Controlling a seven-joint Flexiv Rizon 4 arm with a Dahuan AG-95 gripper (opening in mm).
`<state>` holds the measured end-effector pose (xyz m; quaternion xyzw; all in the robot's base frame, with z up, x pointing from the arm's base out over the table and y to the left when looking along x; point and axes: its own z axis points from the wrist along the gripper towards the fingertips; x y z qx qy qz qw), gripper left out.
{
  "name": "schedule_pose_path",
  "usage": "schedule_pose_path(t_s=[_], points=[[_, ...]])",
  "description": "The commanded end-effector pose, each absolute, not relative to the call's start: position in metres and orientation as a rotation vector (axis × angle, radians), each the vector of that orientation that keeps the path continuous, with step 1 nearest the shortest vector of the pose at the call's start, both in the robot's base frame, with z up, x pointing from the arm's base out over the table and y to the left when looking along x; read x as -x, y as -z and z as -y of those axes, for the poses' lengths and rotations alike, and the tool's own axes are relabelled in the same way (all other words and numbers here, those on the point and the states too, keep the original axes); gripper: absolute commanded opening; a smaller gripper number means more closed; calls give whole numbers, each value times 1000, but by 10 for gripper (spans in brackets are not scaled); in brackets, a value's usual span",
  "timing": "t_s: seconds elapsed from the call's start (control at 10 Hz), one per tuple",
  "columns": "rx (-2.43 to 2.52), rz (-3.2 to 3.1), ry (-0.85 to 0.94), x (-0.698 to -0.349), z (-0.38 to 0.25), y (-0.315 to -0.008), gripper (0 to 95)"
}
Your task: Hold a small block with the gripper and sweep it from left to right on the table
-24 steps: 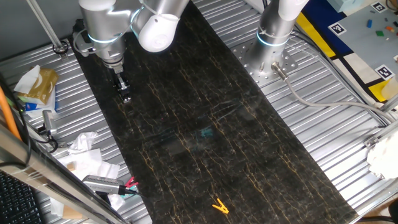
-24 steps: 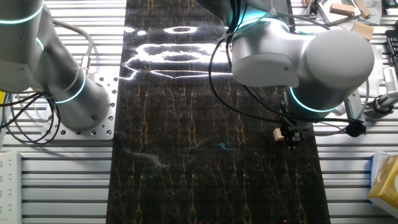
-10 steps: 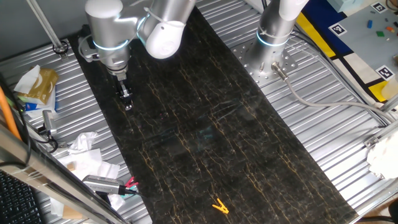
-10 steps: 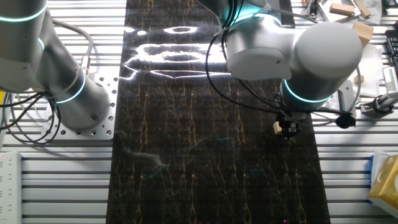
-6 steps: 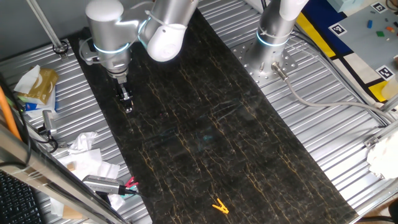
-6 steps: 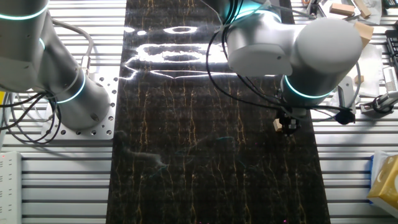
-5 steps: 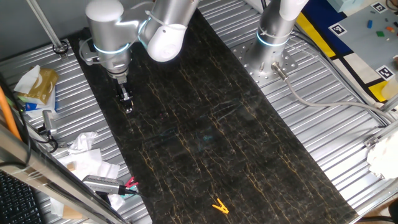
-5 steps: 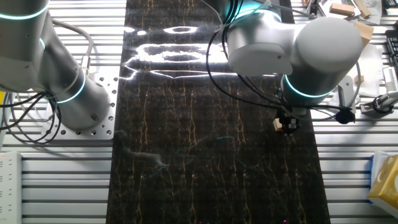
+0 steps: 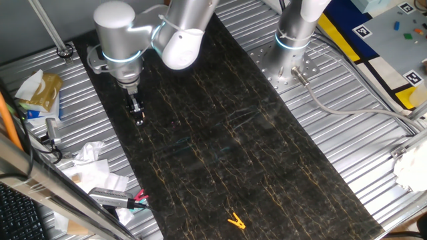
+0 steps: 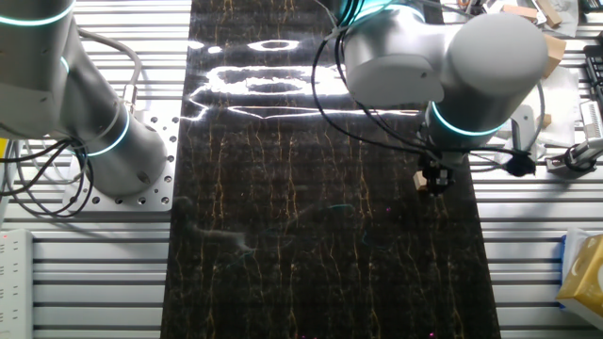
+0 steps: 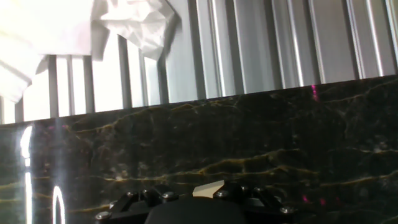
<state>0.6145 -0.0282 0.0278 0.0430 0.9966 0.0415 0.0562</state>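
The gripper [image 9: 138, 118] hangs from the silver-white arm over the left edge of the black table [image 9: 220, 133], with its tip down at the surface. In the other fixed view the gripper [image 10: 434, 181] is shut on the small block [image 10: 421, 178], a pale tan cube near the slab's right edge [image 10: 283, 207]. In the hand view the small block [image 11: 208, 187] shows between the black fingers of the gripper [image 11: 205, 198], with the table [image 11: 261, 137] just beyond. In the first fixed view the block is hidden behind the fingers.
A yellow clip [image 9: 235, 221] lies on the slab's near end. Crumpled paper and clutter [image 9: 90, 159] lie on the ribbed metal left of the gripper; the paper also shows in the hand view [image 11: 134, 22]. A second arm's base [image 9: 292, 40] stands at the far right.
The gripper, still shut on the block, has slid a short way along the slab's edge, toward the near end in the first fixed view.
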Motion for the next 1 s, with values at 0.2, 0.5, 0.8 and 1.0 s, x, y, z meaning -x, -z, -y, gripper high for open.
schedule_pose_path(t_s=[0.2,0.5,0.8,1.0], points=[[-147,-3023,-124,-614,22,-27,570],[-158,-3021,-124,-614,17,-27,570],[-177,-3015,-125,-614,8,-27,570],[-196,-3013,-126,-614,-1,-27,570]])
